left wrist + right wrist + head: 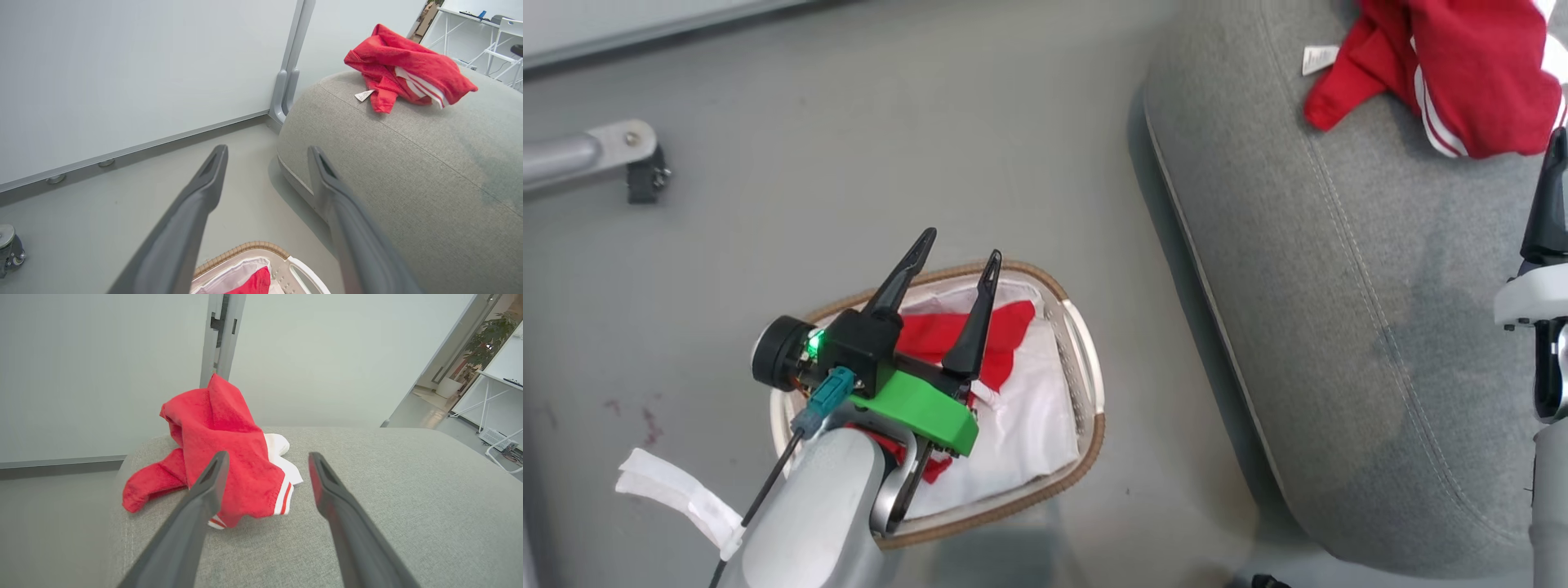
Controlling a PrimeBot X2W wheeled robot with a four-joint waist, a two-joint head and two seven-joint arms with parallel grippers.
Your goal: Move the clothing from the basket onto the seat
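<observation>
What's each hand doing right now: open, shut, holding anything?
Left hand: open, empty, over the laundry basket.
Right hand: open, empty, above the sofa cushion, pointing towards the red garment.

No text, brand or number can be read. A small white label (pixel 1319 59) is seen at nine o'clock of the clothing (pixel 1478 82) on the seat (pixel 1339 310) in the head view. Its print is too small to be made out.
</observation>
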